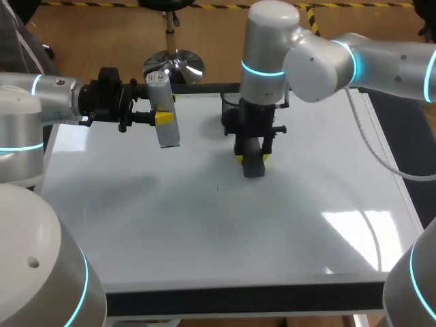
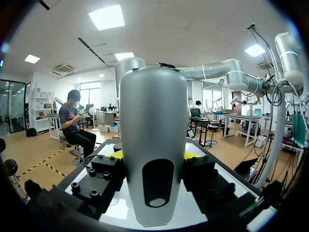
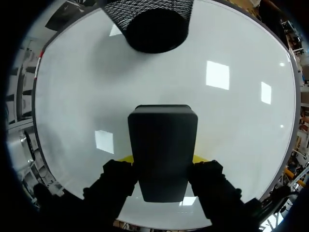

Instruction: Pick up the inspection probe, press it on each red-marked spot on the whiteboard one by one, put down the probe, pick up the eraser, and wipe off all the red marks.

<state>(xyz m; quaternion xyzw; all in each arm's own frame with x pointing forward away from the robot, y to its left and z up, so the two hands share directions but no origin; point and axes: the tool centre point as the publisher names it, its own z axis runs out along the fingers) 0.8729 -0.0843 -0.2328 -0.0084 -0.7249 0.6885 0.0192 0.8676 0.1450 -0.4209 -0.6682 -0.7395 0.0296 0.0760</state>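
The whiteboard (image 1: 204, 231) covers almost the whole table in front of us, its white surface showing pale reflections of the ceiling lights. Our right arm (image 1: 340, 61) comes in from the right and bends down over the far middle of the board, while our left arm (image 1: 41, 102) comes in from the left and lies level above the far left part. The left gripper (image 1: 163, 117) has its yellow-tipped fingers closed from both sides on the inspection probe (image 1: 163, 109), a silver, tapered body held nearly upright; in the left wrist view the probe (image 2: 153, 145) stands between the fingers with a dark oval window low on its face. Its lower end looks clear of the board. The right gripper (image 1: 253, 160) points straight down and clamps the eraser (image 1: 254, 167), a dark block gripped on its two sides, with its lower end at the board surface near the far middle. From the right wrist view the eraser (image 3: 163, 145) juts ahead of the fingers over bare white board. Beyond it, by the board's far edge, stands a black mesh cup (image 3: 154, 24).
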